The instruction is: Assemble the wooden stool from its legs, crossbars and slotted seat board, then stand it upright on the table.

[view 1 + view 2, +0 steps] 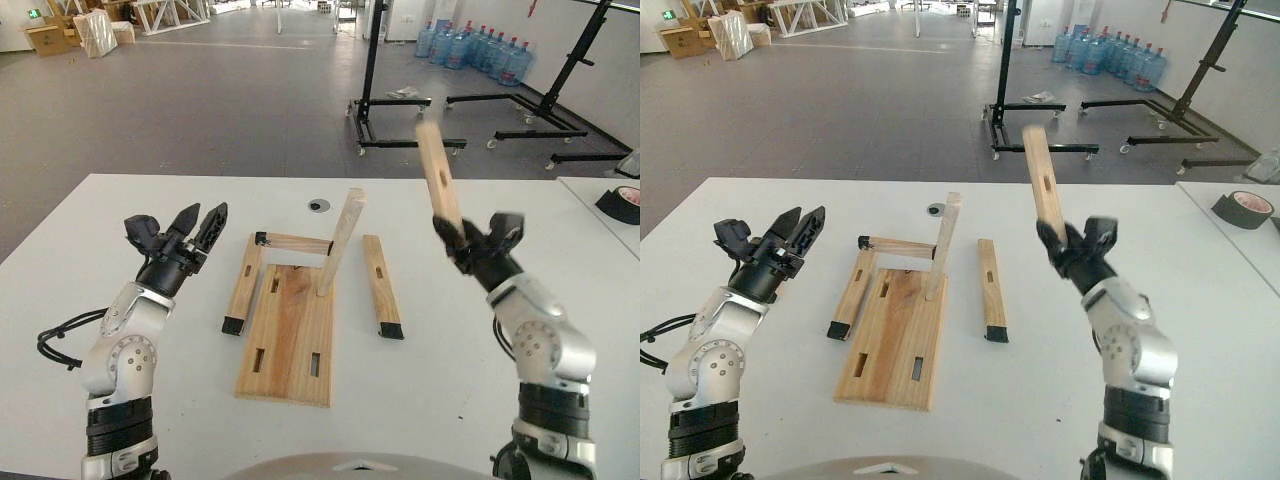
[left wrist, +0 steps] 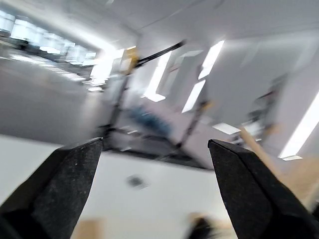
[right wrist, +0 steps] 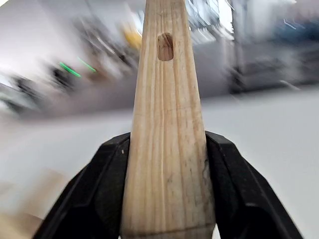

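The left gripper (image 1: 205, 214) hovers over the left side of the table (image 1: 130, 200). Its two fingers are spread wide and hold nothing. Next comes a flat leg (image 1: 243, 285), lying long-ways from the far edge toward the near edge, with its black foot at the near end. A short crossbar (image 1: 297, 242) lies sideways at its far end. In the middle of the table the seat board (image 1: 290, 340) lies flat, its long side also running far to near. One standing leg (image 1: 340, 240) is stuck in a slot near the board's far right corner and leans a little to the right. Just beside the board lies a second flat leg (image 1: 381, 285), black foot toward the near edge. Over the right side of the table, the right gripper (image 1: 470, 238) is pinched tight on the bottom end of the raised leg (image 1: 438, 170). This leg points up, tipped a little to the left, with a small hole about halfway up. The wood looks stiff, light and smooth (so it might slip). I think a firm pinch on the flat sides near one end works best.
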Robot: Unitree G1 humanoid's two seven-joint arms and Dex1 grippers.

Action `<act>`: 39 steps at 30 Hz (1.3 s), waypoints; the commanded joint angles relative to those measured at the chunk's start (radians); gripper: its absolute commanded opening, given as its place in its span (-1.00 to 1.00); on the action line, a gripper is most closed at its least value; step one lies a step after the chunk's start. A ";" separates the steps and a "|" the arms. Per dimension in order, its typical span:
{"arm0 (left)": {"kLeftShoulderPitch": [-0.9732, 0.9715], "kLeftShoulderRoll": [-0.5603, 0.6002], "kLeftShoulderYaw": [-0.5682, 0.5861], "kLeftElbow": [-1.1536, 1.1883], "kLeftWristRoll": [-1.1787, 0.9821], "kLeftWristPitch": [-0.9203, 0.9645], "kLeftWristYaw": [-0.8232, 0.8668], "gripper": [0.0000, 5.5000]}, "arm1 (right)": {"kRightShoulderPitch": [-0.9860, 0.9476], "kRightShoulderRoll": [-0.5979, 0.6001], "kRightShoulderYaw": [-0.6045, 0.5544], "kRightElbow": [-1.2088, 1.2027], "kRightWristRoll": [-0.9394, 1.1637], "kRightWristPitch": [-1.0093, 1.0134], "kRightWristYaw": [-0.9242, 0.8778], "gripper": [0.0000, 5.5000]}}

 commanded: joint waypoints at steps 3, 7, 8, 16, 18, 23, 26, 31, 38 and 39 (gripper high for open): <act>0.034 0.198 -0.057 -0.097 -0.347 0.340 -0.312 0.40 | -0.017 -0.079 0.062 -0.240 0.602 0.261 0.208 -0.26; 0.022 0.235 -0.074 -0.122 -0.422 0.404 -0.354 0.40 | 0.016 -0.082 0.196 -0.252 0.671 0.324 0.220 -0.26; 0.017 0.234 -0.076 -0.124 -0.435 0.411 -0.350 0.40 | 0.033 -0.076 0.234 -0.257 0.664 0.330 0.229 -0.26; 0.039 0.248 -0.085 -0.180 -0.574 0.458 -0.333 0.40 | 0.117 -0.067 0.428 -0.257 0.479 0.267 0.303 -0.26; 0.040 0.252 -0.074 -0.181 -0.605 0.454 -0.316 0.40 | 0.121 -0.071 0.440 -0.249 0.443 0.250 0.303 -0.26; 0.062 0.253 -0.066 -0.190 -0.610 0.432 -0.303 0.40 | 0.131 -0.094 0.463 -0.243 0.377 0.225 0.325 -0.26; 0.070 0.259 -0.063 -0.188 -0.616 0.435 -0.299 0.40 | 0.144 -0.105 0.476 -0.244 0.362 0.224 0.335 -0.26; 0.078 0.278 -0.068 -0.185 -0.562 0.426 -0.300 0.40 | 0.152 -0.138 0.470 -0.246 0.376 0.238 0.360 -0.26; 0.085 0.287 -0.069 -0.189 -0.549 0.427 -0.310 0.14 | 0.143 -0.170 0.454 -0.232 0.393 0.257 0.370 -0.26; 0.085 0.290 -0.070 -0.189 -0.547 0.429 -0.314 0.09 | 0.140 -0.170 0.450 -0.228 0.396 0.257 0.369 -0.26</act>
